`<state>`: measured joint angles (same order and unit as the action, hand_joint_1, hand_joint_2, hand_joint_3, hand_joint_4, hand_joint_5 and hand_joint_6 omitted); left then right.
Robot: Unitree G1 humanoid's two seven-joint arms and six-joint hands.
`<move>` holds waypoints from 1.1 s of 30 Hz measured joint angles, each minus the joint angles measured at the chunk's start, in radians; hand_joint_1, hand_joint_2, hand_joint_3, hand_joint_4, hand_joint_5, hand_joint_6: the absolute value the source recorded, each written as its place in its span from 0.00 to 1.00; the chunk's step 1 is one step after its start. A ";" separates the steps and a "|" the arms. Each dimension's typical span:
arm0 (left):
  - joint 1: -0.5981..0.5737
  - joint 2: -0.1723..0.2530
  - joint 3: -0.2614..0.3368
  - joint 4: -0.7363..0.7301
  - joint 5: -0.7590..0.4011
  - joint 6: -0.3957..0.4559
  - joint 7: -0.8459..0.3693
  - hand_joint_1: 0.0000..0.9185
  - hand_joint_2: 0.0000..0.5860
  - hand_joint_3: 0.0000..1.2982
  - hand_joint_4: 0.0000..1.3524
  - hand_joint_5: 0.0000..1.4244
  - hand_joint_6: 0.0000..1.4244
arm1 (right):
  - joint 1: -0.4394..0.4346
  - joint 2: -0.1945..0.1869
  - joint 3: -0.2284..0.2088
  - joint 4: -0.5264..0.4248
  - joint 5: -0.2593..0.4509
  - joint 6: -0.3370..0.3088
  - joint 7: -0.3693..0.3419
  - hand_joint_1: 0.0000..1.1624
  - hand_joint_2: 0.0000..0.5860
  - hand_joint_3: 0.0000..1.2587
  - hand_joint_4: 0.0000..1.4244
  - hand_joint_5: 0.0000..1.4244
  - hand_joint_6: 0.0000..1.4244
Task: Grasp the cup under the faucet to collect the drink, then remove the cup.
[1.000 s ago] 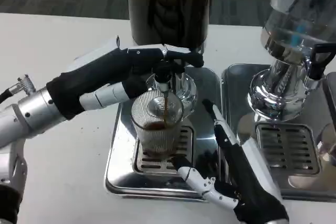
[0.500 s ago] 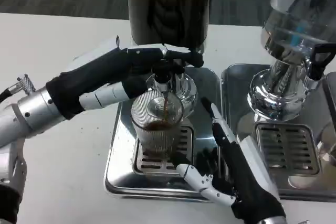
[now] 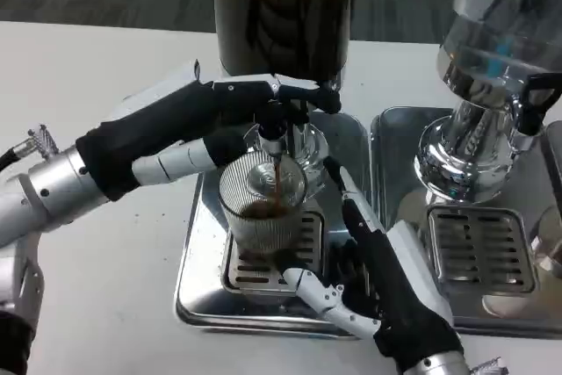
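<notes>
A ribbed clear glass cup (image 3: pixel 261 217) stands on the grille of the left drip tray (image 3: pixel 198 252), right under the faucet (image 3: pixel 274 129). A thin dark stream runs from the faucet into the cup, which holds a little dark drink. My left hand (image 3: pixel 189 125) reaches in from the left; its fingers (image 3: pixel 294 91) lie over the black faucet lever and press it, with the thumb underneath beside the spout. My right hand (image 3: pixel 379 280) is open just right of the cup. Its thumb (image 3: pixel 309 285) lies in front of the cup's base and its fingers (image 3: pixel 344 195) stand a small gap from the glass.
The dark drink dispenser (image 3: pixel 283 10) rises behind the cup. A second dispenser with a chrome base (image 3: pixel 470 142) and its own drip tray (image 3: pixel 479 248) stands at the right, close to my right forearm. White table lies at the left.
My right hand has moved left, closing in around the cup's right side. The left hand keeps pressing the lever and the stream keeps running.
</notes>
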<state>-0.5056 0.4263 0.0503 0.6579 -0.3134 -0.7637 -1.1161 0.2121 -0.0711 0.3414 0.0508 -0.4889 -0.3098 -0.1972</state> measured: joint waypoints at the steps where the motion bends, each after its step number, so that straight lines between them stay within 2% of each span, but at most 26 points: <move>1: 0.000 0.000 0.000 0.000 0.000 0.001 0.002 0.00 0.20 0.24 0.14 0.08 0.18 | -0.005 0.000 0.002 0.005 0.000 0.000 0.000 0.39 0.39 0.00 0.00 0.00 0.00; 18: 0.005 0.002 0.013 0.004 0.005 -0.002 0.036 0.00 0.20 0.24 0.14 0.08 0.18 | -0.056 0.016 0.018 0.060 0.006 0.000 -0.001 0.39 0.39 0.00 0.00 0.00 0.00; 28: 0.007 0.010 0.081 0.037 0.009 -0.044 0.104 0.00 0.21 0.25 0.15 0.09 0.20 | -0.085 0.017 0.017 0.100 0.016 -0.008 -0.001 0.39 0.39 0.00 0.00 0.00 0.00; 33: 0.009 0.032 0.110 0.040 0.009 -0.047 0.120 0.00 0.21 0.25 0.15 0.10 0.20 | -0.094 0.016 0.014 0.106 0.017 -0.015 -0.001 0.38 0.39 0.00 0.00 0.00 0.00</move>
<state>-0.4968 0.4588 0.1606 0.6978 -0.3047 -0.8103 -0.9962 0.1185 -0.0546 0.3553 0.1564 -0.4715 -0.3250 -0.1984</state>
